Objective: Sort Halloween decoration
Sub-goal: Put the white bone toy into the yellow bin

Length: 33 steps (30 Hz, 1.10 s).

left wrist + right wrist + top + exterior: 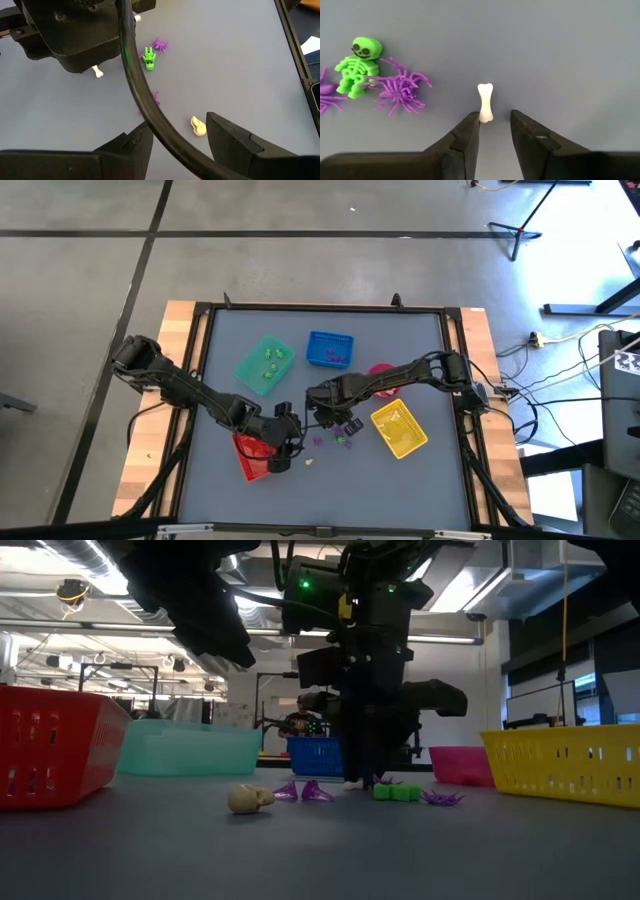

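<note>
- In the low view, a cream skull trinket (250, 799) is lying nearest the camera on the grey worktop (320, 850), with two purple trinkets (303, 791) just beside it, then a green piece (397, 793) and a purple spider (441, 798).
- The right gripper (494, 131) is hanging low over a single white bone (485, 102), its jaws standing parted with the bone's end between the tips, not pinched.
- The right wrist view is showing one green skeleton (356, 66) touching a purple spider (397, 92).
- The left gripper (175, 135) is hovering released, holding nothing, above the skull.
- The high view is showing all four trays: one red (250, 456), one green (264, 364), one blue (329, 348), one yellow (399, 429), plus one pink bowl (383, 370) partly hidden by the right arm.
- Loose trinkets are lying between the red and yellow trays.
</note>
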Each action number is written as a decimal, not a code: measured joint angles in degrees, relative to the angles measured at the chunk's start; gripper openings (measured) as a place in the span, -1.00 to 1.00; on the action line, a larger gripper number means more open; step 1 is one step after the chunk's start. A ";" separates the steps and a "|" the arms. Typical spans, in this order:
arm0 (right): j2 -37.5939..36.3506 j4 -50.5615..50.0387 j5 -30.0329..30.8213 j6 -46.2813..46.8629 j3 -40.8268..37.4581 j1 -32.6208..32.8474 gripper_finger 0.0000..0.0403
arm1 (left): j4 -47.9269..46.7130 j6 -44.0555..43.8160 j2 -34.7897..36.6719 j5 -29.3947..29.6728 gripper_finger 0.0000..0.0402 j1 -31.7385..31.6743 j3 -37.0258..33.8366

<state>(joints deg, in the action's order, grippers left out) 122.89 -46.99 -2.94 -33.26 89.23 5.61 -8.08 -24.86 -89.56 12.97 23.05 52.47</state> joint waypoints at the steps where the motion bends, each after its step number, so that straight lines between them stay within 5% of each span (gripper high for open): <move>1: -0.07 -0.17 0.02 0.00 0.00 0.00 -0.44 | 0.02 0.00 0.00 0.01 -0.18 0.00 0.00; 33: -0.81 0.46 -2.27 5.92 0.02 0.05 -0.44 | 0.02 0.00 0.00 0.04 -0.18 -0.04 0.00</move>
<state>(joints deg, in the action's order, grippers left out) 122.08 -46.53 -5.21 -27.33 89.25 5.65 -8.05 -24.86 -89.56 13.02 23.00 52.47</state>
